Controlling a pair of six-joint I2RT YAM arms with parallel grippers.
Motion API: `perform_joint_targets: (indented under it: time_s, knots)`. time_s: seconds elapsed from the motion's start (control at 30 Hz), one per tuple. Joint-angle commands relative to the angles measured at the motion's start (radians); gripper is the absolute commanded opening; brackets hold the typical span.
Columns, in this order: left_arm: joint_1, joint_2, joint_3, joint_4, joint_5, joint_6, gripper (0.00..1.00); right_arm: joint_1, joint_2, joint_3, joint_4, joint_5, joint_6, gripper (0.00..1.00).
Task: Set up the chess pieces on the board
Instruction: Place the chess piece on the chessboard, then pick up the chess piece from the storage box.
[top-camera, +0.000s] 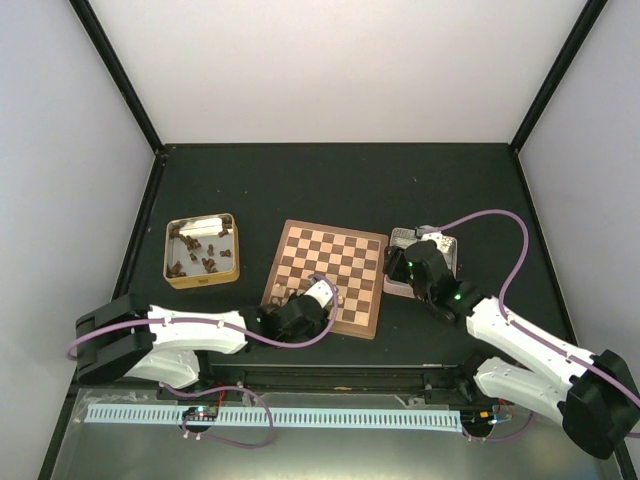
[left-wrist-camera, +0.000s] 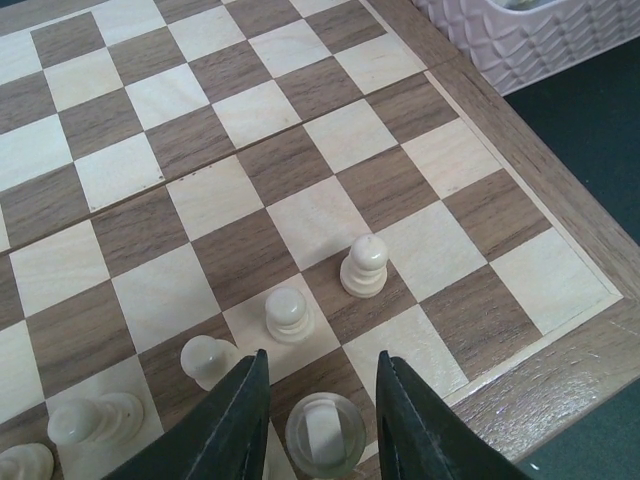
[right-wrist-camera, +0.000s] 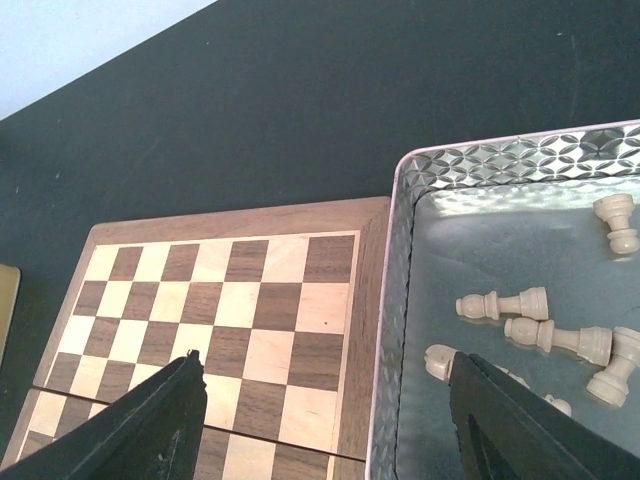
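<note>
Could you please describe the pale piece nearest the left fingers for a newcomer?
On the chessboard mid-table, go to the near edge where the left arm's fingers hover. Of the pale pieces there, it is the one between the two dark fingers; the rest stand outside them.

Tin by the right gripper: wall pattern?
Embossed diamond lattice on the silver tin; right wrist view shows it best.

No legible text, label, brand or number anywhere I can see: board (top-camera: 340, 260), gold tin (top-camera: 203, 281), silver tin (right-wrist-camera: 480, 165) all unmarked.
</note>
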Motion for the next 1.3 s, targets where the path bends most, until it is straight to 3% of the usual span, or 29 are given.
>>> perform_joint_targets:
  time_s: [0.0, 0.57, 0.73, 0.93, 1.27]
  knots:
    - [-0.006, -0.021, 0.013, 0.008, -0.013, -0.001, 0.34, -0.009, -0.005, -0.002, 0.016, -0.006, 0.010, 0.68]
    - [0.012, -0.275, 0.039, -0.100, -0.027, -0.043, 0.49, -0.015, -0.029, 0.003, -0.002, -0.017, 0.000, 0.68]
    - [0.060, -0.366, 0.059, -0.204, -0.057, -0.103, 0.55, -0.047, 0.004, 0.041, -0.101, -0.051, -0.055, 0.66]
    - [0.126, -0.531, 0.044, -0.263, -0.093, -0.136, 0.63, -0.152, 0.074, 0.048, -0.212, -0.029, -0.109, 0.58]
    - [0.213, -0.708, 0.038, -0.342, -0.051, -0.166, 0.69, -0.323, 0.301, 0.107, -0.158, -0.032, -0.214, 0.40]
